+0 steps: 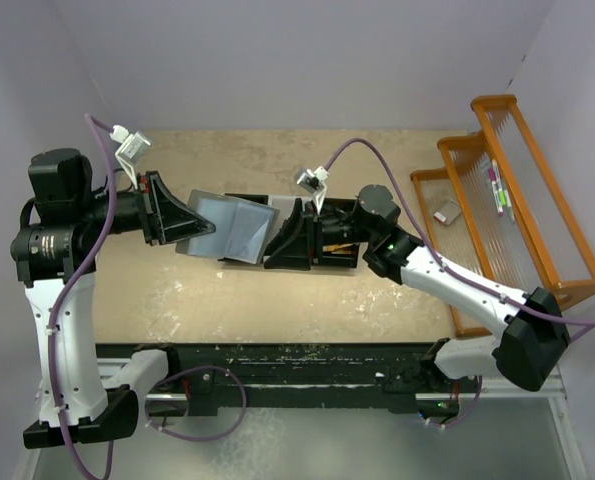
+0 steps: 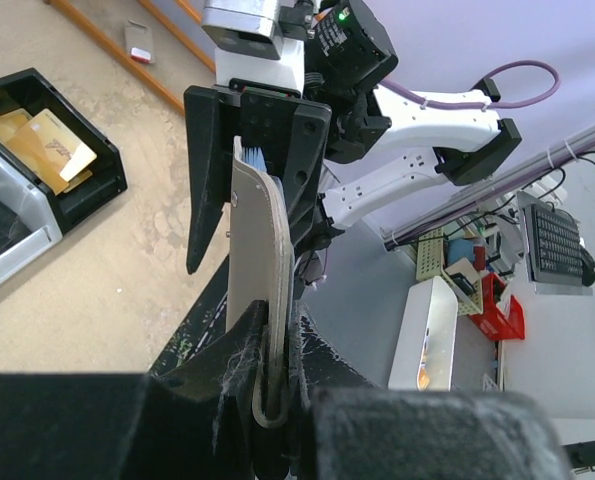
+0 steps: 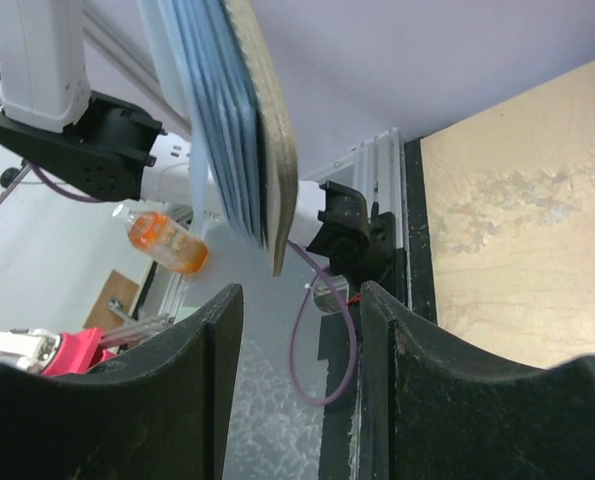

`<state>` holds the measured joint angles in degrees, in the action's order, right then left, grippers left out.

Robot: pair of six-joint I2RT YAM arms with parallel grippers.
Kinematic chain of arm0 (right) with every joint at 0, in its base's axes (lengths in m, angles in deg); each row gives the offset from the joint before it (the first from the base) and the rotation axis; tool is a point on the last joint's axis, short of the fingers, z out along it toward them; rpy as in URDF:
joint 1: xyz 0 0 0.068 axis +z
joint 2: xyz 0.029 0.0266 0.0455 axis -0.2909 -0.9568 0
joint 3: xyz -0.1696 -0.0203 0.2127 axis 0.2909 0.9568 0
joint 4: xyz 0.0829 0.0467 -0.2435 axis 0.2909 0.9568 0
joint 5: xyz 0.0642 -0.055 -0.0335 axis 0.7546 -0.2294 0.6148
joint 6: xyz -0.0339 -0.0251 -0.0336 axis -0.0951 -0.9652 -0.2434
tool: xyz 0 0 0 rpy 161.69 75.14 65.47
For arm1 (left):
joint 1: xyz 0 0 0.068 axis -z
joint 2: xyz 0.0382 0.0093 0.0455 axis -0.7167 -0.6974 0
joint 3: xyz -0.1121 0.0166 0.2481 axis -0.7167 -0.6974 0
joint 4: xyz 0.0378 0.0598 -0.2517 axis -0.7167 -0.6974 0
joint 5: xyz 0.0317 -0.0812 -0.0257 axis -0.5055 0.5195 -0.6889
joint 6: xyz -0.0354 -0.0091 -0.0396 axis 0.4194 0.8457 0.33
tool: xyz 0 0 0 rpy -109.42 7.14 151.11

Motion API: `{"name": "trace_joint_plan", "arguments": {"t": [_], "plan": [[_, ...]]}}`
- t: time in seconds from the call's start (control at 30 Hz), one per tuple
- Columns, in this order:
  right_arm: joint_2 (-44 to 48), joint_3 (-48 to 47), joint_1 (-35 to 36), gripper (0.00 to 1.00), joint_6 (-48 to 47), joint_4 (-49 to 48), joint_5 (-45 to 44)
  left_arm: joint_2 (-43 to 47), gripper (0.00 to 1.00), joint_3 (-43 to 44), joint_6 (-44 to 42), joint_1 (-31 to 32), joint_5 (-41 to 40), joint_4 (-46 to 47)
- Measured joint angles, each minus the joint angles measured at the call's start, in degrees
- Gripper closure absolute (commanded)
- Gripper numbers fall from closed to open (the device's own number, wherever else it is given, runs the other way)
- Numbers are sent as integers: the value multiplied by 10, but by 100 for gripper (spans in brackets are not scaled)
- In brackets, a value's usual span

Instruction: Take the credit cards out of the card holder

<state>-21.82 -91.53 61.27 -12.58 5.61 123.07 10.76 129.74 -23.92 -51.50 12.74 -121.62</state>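
Note:
My left gripper [image 1: 190,224] is shut on one end of the grey card holder [image 1: 229,228] and holds it in the air, opened out. In the left wrist view the holder [image 2: 262,260] stands edge-on, clamped between my fingers. Thin pale blue edges [image 2: 252,157] show at its far end; I cannot tell whether they are cards or pocket layers. My right gripper [image 1: 283,236] is open, its fingers [image 2: 209,180] on either side of that far end without closing on it. In the right wrist view the holder [image 3: 275,150] hangs just beyond the open gripper [image 3: 302,295]. Orange-gold cards [image 2: 39,148] lie in the bin.
A black bin tray [image 1: 339,262] sits on the table under the right gripper and shows in the left wrist view [image 2: 102,185]. An orange wire rack [image 1: 537,240] stands at the right with a small grey item [image 1: 447,211] and pens [image 1: 496,190].

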Motion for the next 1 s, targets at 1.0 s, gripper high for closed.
{"name": "trace_joint_plan", "arguments": {"t": [1.0], "plan": [[-21, -23, 0, 52, 61, -53, -26, 0, 100, 7, -2, 0, 0, -6]]}}
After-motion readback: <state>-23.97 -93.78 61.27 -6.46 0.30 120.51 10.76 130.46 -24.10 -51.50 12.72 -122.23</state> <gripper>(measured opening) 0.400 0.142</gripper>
